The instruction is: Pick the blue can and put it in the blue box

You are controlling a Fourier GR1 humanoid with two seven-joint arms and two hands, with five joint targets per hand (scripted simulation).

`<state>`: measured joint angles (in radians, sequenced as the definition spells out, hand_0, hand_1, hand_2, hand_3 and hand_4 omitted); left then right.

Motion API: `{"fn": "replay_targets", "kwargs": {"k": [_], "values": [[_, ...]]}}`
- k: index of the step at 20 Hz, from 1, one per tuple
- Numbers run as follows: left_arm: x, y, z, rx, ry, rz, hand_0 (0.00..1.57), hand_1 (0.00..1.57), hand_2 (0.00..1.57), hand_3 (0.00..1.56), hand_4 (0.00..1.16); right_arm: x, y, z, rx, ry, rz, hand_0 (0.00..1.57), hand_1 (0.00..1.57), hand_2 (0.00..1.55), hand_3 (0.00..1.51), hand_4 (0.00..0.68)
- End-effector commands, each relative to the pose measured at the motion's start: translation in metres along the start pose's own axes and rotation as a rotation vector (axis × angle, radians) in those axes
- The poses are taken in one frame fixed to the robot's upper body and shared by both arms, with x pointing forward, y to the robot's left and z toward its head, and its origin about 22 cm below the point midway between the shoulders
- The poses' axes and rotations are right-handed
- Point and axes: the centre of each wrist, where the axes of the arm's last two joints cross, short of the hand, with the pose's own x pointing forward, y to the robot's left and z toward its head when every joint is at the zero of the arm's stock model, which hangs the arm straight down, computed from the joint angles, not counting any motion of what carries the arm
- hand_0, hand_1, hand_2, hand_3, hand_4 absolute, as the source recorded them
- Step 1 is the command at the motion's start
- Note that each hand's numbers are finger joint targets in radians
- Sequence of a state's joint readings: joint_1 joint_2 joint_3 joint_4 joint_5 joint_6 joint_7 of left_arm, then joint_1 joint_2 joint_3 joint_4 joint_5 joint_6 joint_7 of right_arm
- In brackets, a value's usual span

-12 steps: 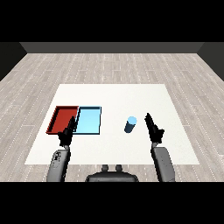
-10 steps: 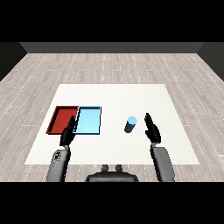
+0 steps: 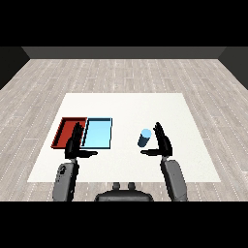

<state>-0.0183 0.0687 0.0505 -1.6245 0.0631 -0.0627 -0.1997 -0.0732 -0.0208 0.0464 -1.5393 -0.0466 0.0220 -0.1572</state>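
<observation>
Floor (image 3: 121,72): grey wood planks all round, running off toward 12 o'clock.

Table (image 3: 126,109): white, square-ish top, fills the middle of the view; carries everything below.

Light blue tray (image 3: 98,133): flat on the table at about 9 o'clock from the table's centre. Nothing seen inside it.

Red tray (image 3: 67,130): just beside the light blue tray, on its 9 o'clock side, long edges side by side. Its near corner is covered by the left hand.

Right forearm (image 3: 174,178): grey, comes in from 5 o'clock, angled up toward the can.

Left forearm (image 3: 65,179): grey, comes in from 7 o'clock, roughly upright in the view.

Right hand (image 3: 162,141): black, fingers straight and pointing toward 12 o'clock, thumb stuck out toward 9 o'clock. Spread wide, holding nothing. Sits just at the can's 3 o'clock side; the thumb reaches below the can; no contact that I can make out.

Left hand (image 3: 75,144): black, fingers straight, thumb out toward 3 o'clock. Spread wide, holding nothing. Overlaps the seam between the two trays at their near edge.

Blue can (image 3: 144,137): standing on the table, at 3 o'clock from the light blue tray and well apart from it, between the tray and the right hand. Lighter top, darker body. Not in either tray.
</observation>
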Motion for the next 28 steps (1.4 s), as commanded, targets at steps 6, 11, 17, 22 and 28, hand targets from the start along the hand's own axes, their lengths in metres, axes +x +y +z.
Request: {"fn": "replay_targets", "kwargs": {"k": [6, 11, 17, 22, 28], "values": [[-0.018, 0.004, 0.006, -0.020, -0.071, 0.042, 0.00, 0.00, 0.00, 0.00, 0.00, 0.006, -0.001, 0.012, 0.035, -0.071, -0.039, 0.00, 0.00, 0.00, 0.00, 0.000], [-0.003, -0.003, 0.022, -0.014, -0.059, 0.052, 0.00, 0.00, 0.00, 0.00, 0.00, -0.011, -0.005, 0.000, -0.001, -0.041, -0.054, 0.00, 0.00, 0.00, 0.00, 0.000], [-0.007, 0.001, 0.001, -0.012, -0.077, 0.038, 0.00, 0.00, 0.00, 0.00, 0.00, -0.016, 0.000, -0.011, -0.063, -0.010, -0.046, 0.00, 0.00, 0.00, 0.00, 0.000], [0.005, 0.007, 0.008, -0.032, -0.071, 0.056, 0.00, 0.00, 0.00, 0.00, 0.00, -0.032, -0.019, -0.012, -0.068, 0.012, -0.070, 0.00, 0.00, 0.00, 0.00, 0.000], [-0.022, 0.007, -0.016, -0.025, -0.066, 0.092, 0.00, 0.00, 0.00, 0.00, 0.00, -0.048, -0.012, -0.023, -0.060, 0.044, -0.089, 0.00, 0.00, 0.00, 0.00, 0.000]]}}
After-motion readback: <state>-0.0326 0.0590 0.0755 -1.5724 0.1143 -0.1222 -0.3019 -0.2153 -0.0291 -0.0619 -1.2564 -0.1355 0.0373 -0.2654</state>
